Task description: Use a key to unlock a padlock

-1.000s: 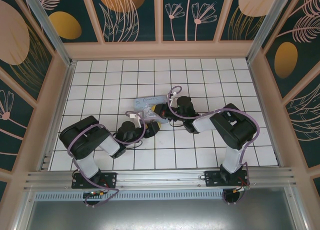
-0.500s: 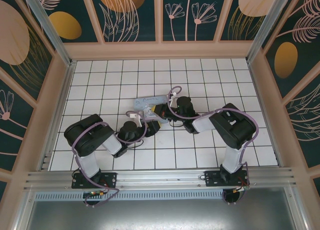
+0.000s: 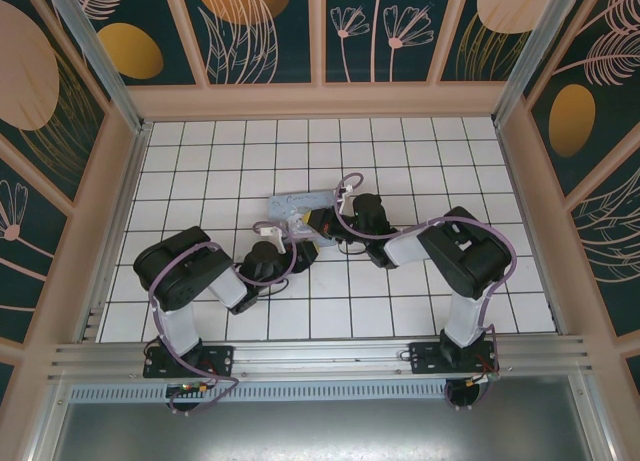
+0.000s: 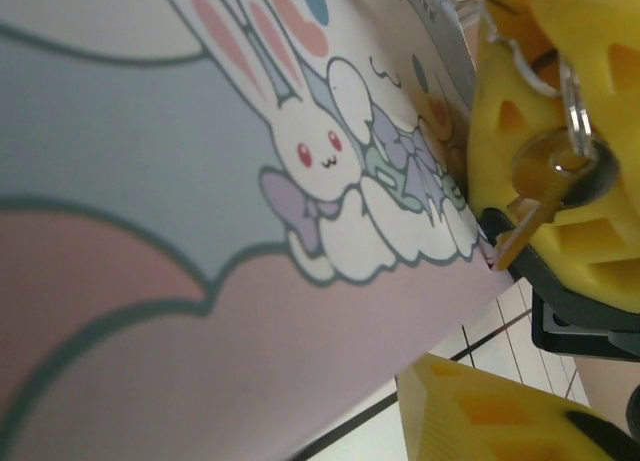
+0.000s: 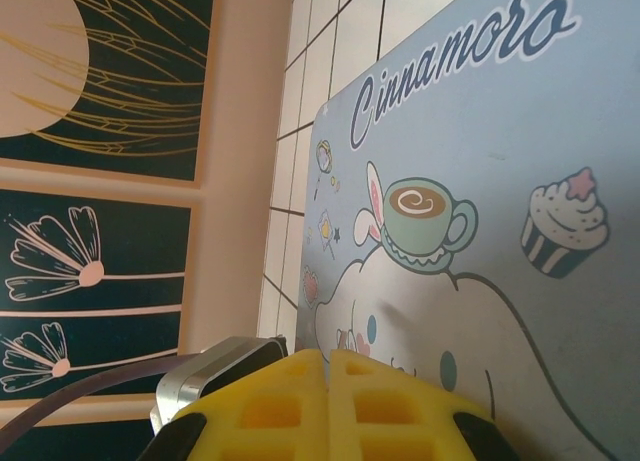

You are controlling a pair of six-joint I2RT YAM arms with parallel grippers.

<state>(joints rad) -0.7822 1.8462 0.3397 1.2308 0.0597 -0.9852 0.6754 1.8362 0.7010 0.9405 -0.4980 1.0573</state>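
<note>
- The left gripper [image 3: 302,247] sits low at the near edge of the tin box [image 3: 296,200]. Its wrist view shows one yellow finger [image 4: 480,413] at the bottom right. The tin's printed side crowds the lens, so I cannot tell whether the jaws grip the tin.
- The right gripper [image 5: 328,369] is fully closed, its two yellow fingers meeting in one tight seam just before the tin's lid.
- There is one key [image 4: 540,181], pale metal. Seen from the left wrist, its round head hangs in front of the right gripper's lower finger. Its blade points down-left at the tin, with the tip just beside the printed side.
- One thin wire ring [image 4: 572,91] hangs through the key's head and lies against the upper finger.
- There is one tin box, pastel blue and pink, on the white tiled floor [image 3: 420,151] near the middle. The left gripper is at its near side and the right gripper at its right end.
- There are two arms, the left arm [image 3: 185,271] and the right arm [image 3: 460,251]. Both bend inward, so the two grippers are near each other.
- The tin's prints include one white rabbit [image 4: 305,146], one coffee cup [image 5: 418,216], one cupcake [image 5: 565,226] and one line of lettering reading "Cinnamoro" [image 5: 460,66].
</note>
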